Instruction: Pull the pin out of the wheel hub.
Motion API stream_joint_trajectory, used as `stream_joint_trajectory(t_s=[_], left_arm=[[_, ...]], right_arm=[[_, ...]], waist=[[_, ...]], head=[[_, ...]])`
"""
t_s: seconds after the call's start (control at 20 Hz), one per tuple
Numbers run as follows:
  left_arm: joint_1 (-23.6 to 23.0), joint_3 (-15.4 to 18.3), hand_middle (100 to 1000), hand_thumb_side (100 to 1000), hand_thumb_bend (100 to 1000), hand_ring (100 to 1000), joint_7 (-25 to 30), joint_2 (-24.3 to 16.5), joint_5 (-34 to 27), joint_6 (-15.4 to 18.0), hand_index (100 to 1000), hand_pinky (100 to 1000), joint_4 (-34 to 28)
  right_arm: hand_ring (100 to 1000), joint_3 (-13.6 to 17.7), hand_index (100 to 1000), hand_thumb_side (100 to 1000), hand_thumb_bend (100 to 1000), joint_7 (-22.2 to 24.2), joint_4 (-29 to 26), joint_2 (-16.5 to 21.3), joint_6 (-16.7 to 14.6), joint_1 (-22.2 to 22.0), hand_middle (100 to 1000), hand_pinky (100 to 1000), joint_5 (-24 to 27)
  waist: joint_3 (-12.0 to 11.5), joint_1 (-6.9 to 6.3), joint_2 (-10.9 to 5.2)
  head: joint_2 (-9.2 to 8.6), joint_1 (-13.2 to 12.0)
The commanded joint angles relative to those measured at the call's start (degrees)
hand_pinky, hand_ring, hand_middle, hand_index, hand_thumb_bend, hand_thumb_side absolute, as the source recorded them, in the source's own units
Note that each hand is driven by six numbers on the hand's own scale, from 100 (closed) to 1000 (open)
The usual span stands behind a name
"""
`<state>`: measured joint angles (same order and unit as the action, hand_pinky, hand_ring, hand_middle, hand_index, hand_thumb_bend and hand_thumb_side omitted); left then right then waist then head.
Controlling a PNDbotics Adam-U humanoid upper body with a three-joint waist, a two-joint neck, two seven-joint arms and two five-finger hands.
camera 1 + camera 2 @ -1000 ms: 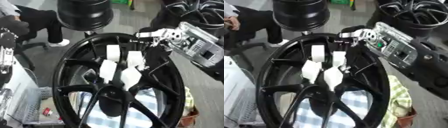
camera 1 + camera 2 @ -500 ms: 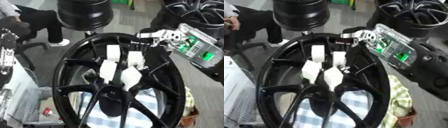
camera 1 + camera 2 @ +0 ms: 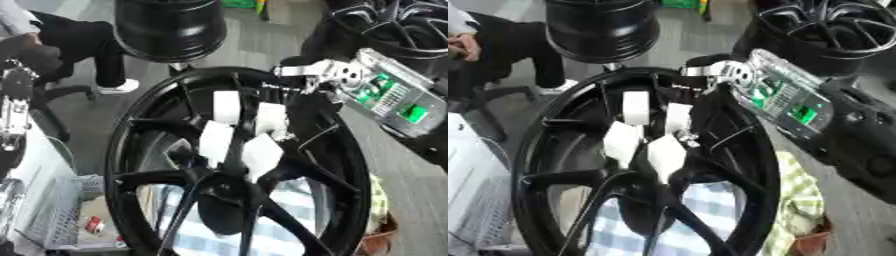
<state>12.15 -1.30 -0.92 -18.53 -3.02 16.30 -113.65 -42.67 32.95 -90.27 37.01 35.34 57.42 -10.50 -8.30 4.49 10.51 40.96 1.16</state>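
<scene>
Fingers (image 3: 289, 90) of right hand (image 3: 328, 75) reach over wheel hub (image 3: 236, 165) rim; grip unclear, pin unseen.

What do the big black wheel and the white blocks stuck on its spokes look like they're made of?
The wheel looks like cast metal with a glossy black coat: thin rigid spokes and light glints along the rim. The white blocks look matte and soft-edged, perhaps foam or plastic; the material stays uncertain. The right hand near the rim shows bare silver metal parts.
</scene>
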Motion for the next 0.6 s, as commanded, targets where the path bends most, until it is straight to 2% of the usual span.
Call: stream_joint_trajectory(t_s=[0.05, 0.25, 0.6], left_arm=[[0.4, 0.0, 665, 586, 138, 779, 0.2, -0.3, 0.2, 0.0, 812, 790, -0.9], [0.3, 0.0, 665, 592, 136, 780, 0.2, -0.2, 0.1, 0.0, 811, 790, -0.9], [0.3, 0.0, 667, 596, 135, 781, 0.2, -0.2, 0.1, -0.1, 809, 791, -0.9]], right_arm=[[533, 1.2, 521, 100, 257, -0.5, -0.9, 0.6, 0.6, 1.0, 325, 722, 0.4], [516, 1.3, 504, 100, 252, -1.0, -0.7, 0.5, 0.7, 1.0, 309, 721, 0.5], [463, 2.1, 404, 100, 196, -3.8, -0.6, 0.6, 0.9, 1.2, 219, 706, 1.2]], waist=[[0.1, -0.44, -0.71], [0.1, -0.45, -0.68], [0.2, -0.49, -0.78]], head=[[-0.59, 0.0], [-0.53, 0.0], [-0.58, 0.1]])
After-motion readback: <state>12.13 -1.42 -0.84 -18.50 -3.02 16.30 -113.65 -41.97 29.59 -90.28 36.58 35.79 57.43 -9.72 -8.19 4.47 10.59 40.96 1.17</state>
